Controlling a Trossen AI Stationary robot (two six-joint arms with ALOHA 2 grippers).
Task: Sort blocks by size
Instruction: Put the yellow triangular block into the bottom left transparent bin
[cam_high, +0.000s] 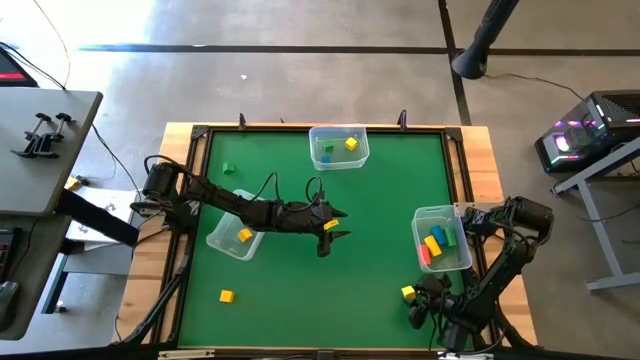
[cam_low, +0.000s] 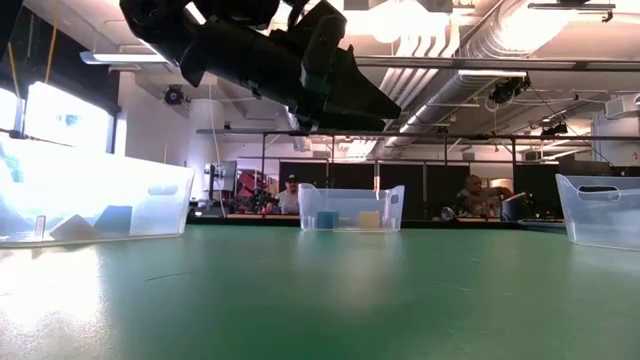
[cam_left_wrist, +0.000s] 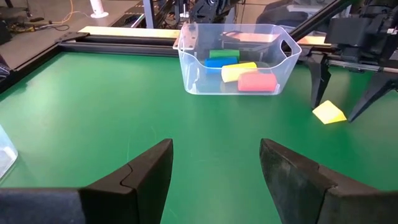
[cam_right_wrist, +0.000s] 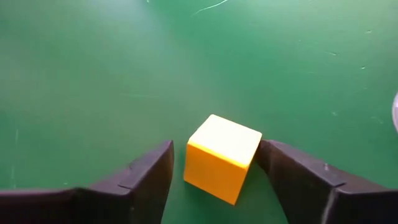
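My right gripper (cam_right_wrist: 214, 152) is open near the table's near right corner (cam_high: 413, 303), its fingers pointing down on either side of a yellow cube (cam_right_wrist: 222, 157) that rests on the mat; the cube also shows in the left wrist view (cam_left_wrist: 329, 112). My left gripper (cam_left_wrist: 214, 162) is open over the middle of the table (cam_high: 335, 226), high above the mat (cam_low: 365, 100), with nothing between its fingers in its wrist view. In the high view a small yellow spot shows at its fingers; what that is I cannot tell. A green block (cam_high: 229, 168) and a yellow block (cam_high: 226, 296) lie loose on the mat.
Three clear bins stand on the green mat: a far one (cam_high: 338, 146) with a green, a blue and a yellow block, a left one (cam_high: 235, 238) with a yellow block, and a right one (cam_high: 443, 240) with green, blue, yellow and red blocks (cam_left_wrist: 239, 65). Black rails edge the mat.
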